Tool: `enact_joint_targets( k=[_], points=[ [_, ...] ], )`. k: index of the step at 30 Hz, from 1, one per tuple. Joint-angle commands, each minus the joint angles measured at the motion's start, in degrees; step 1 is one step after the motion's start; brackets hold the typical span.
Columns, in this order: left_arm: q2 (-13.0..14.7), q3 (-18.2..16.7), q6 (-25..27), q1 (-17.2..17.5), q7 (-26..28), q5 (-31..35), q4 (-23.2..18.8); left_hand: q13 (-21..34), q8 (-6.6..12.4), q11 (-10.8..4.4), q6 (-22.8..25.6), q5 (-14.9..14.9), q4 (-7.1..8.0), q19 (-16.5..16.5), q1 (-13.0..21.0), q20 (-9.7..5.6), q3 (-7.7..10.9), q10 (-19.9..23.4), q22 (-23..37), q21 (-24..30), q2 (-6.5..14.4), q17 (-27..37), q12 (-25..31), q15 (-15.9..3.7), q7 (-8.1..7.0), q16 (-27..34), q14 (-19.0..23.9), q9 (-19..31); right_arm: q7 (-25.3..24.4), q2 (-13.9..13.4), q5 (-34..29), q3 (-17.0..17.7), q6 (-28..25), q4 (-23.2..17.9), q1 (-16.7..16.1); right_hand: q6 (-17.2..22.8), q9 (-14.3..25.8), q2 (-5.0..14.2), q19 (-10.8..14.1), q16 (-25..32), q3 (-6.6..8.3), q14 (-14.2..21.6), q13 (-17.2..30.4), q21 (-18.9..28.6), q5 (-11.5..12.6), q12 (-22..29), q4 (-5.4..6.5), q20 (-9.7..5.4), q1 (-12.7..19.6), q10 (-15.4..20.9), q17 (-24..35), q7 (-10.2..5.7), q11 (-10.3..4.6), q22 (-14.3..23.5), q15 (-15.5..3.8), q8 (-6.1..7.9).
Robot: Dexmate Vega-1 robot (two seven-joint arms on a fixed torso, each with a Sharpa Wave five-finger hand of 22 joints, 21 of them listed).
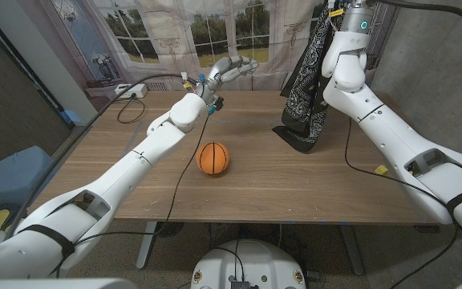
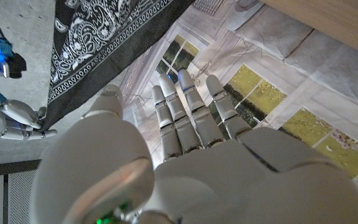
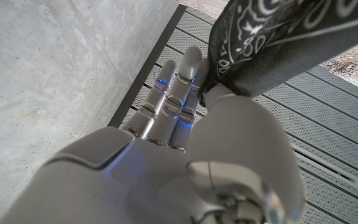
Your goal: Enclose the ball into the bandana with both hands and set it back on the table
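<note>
An orange ball (image 1: 213, 158) sits on the wooden table (image 1: 255, 189), near its middle. My right hand (image 1: 342, 10) is raised high over the table's far right. It pinches a corner of the black paisley bandana (image 1: 311, 88) between thumb and fingers, as the right wrist view shows on the right hand (image 3: 185, 143) and the bandana (image 3: 278, 37). The cloth hangs straight down and its lower end touches the table. My left hand (image 1: 227, 70) is lifted above the table's far edge, left of the bandana, with fingers stretched out and nothing in them. The left wrist view shows the left hand (image 2: 185, 155) near the bandana (image 2: 104, 37).
A white power strip (image 1: 131, 90) lies at the table's far left, and a black cable (image 1: 179, 172) runs across the top past the ball. A small yellow piece (image 1: 382, 169) sits at the right edge. A blue seat (image 1: 6, 181) stands left of the table.
</note>
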Motion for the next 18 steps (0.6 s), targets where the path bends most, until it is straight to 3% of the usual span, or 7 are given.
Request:
enact_joint_targets(
  k=[1, 5, 12, 16, 18],
  points=[
    [-1.25, 2.75, -3.20, -1.88, -7.99, -3.63, 6.30, -0.73, -1.21, 0.66, -1.57, 0.48, -0.88, -0.23, 1.01, -0.02, 0.43, -2.00, 0.08, -0.24, 0.36, -0.23, -1.60, -3.70, -0.32, 0.56, -1.10, -0.30, -6.28, 3.62, 5.88, -2.71, 6.65, 12.13, 9.34, 1.22, 0.12, 0.14, -0.30, -0.15, 0.21, 0.27, 0.20, 0.52, 0.40, -0.08, -0.41, -0.78, 0.70, 6.98, 0.16, 0.92, -6.72, -0.14, -4.17, -0.35],
    [-1.99, 3.25, -2.15, -1.89, -8.90, -4.69, 7.65, -1.78, -2.86, 1.07, -4.12, 0.60, -1.39, -0.57, 1.50, 0.12, 0.64, -4.30, 0.11, -0.50, 0.48, -0.45, -3.63, -3.32, -0.20, 0.72, -2.38, -0.68, -8.13, 3.10, 7.38, -3.04, 8.58, 13.06, 10.40, 1.45, 0.08, 0.14, -0.36, -0.32, 0.14, 0.30, 0.10, 0.76, 0.50, -0.17, -0.47, -0.77, 0.70, 7.05, 0.12, 1.05, -6.71, -0.30, -4.19, -0.37],
    [-2.94, 3.42, -2.15, -1.53, -8.30, -5.25, 8.78, -2.61, -2.99, 1.29, -3.15, 0.72, -1.68, 0.14, 2.09, 0.06, 1.16, -3.25, 0.14, -0.33, 1.41, -0.50, -4.10, -3.41, 0.43, 1.52, -1.73, -0.87, -8.80, 1.57, 9.50, -2.66, 9.68, 11.39, 9.99, 1.56, 0.04, 0.12, -0.51, -0.39, 0.05, 0.43, 0.23, 1.10, 0.66, -0.18, -0.59, -0.81, 0.71, 7.06, 0.32, 0.94, -6.82, -0.52, -4.19, -0.48],
    [-3.27, 2.45, -1.67, -0.23, -3.23, -3.71, 7.36, -3.61, -2.91, 1.53, -1.37, 0.86, -2.05, 0.67, 3.69, 0.31, 2.84, -1.79, 0.22, -0.14, 4.52, -0.29, -4.58, -3.37, 0.83, 2.58, -0.66, -1.01, -9.12, 0.45, 10.96, -1.61, 10.66, 9.26, 8.76, 1.56, 0.05, 0.13, -0.63, -0.47, -0.04, 0.55, 0.13, 1.38, 0.77, -0.28, -0.64, -0.90, 0.68, 7.17, 0.42, 0.88, -6.86, -0.67, -4.18, -0.59],
    [-3.37, 1.87, -0.17, 1.14, 2.68, -0.69, 5.14, -4.09, -3.02, 1.49, -0.87, 0.83, -2.56, 1.16, 4.76, 0.34, 3.75, -0.99, 0.25, 0.07, 5.75, -0.36, -4.77, -3.35, 0.97, 2.88, -0.27, -1.06, -9.36, -0.16, 11.78, -0.70, 11.04, 7.65, 7.66, 1.55, 0.05, 0.11, -0.69, -0.40, -0.07, 0.67, 0.23, 1.46, 0.81, -0.27, -0.66, -0.89, 0.67, 7.12, 0.56, 0.92, -6.78, -0.72, -4.18, -0.62]
  ],
)
